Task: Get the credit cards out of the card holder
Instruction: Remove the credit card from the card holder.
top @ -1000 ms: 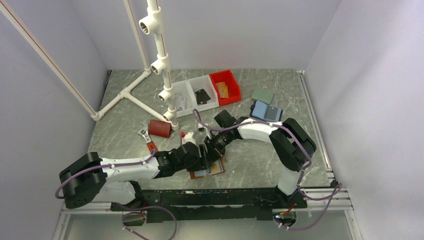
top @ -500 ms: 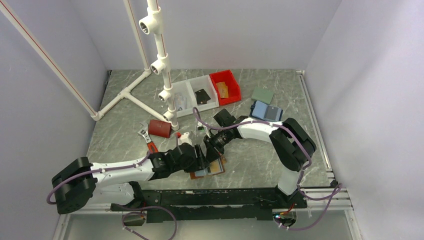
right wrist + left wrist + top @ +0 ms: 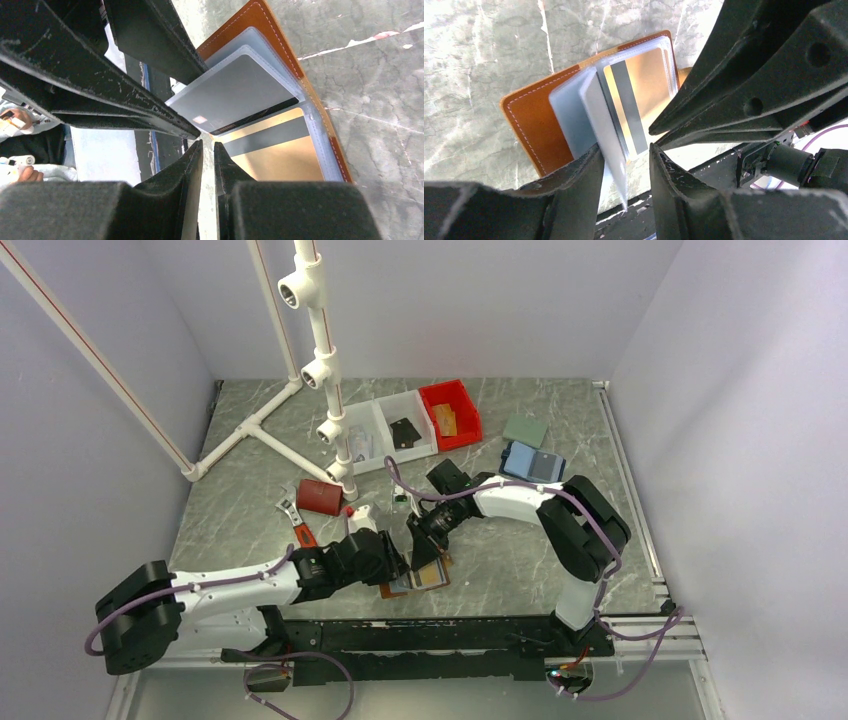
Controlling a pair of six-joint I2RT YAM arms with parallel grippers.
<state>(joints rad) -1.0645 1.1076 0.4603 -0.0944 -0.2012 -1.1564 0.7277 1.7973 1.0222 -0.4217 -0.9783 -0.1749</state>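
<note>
The brown card holder (image 3: 386, 591) lies open near the table's front edge, clear sleeves fanned out. In the left wrist view the holder (image 3: 531, 122) shows a clear sleeve with a pale grey credit card (image 3: 604, 125) in it standing up, between the fingers of my left gripper (image 3: 625, 150). The jaws are apart and the sleeve leans on the left finger. A gold card with a grey stripe (image 3: 280, 152) lies in a sleeve. My right gripper (image 3: 208, 145) hovers over the holder (image 3: 260, 20), jaws almost together and empty, beside the raised grey card (image 3: 235, 95). In the top view, left gripper (image 3: 397, 562) and right gripper (image 3: 425, 545) meet over the holder.
A dark red box (image 3: 320, 497), a wrench (image 3: 288, 508) and a red-handled tool (image 3: 303, 534) lie left of the grippers. A blue case (image 3: 533, 462) and a green pad (image 3: 525, 430) sit back right. Clear bins (image 3: 385, 430), a red bin (image 3: 450, 413) and a white pipe frame (image 3: 322, 370) stand behind.
My left arm has drawn back to the left and the sleeve with the pale grey card now stands up from the holder. The right gripper has stayed over the holder.
</note>
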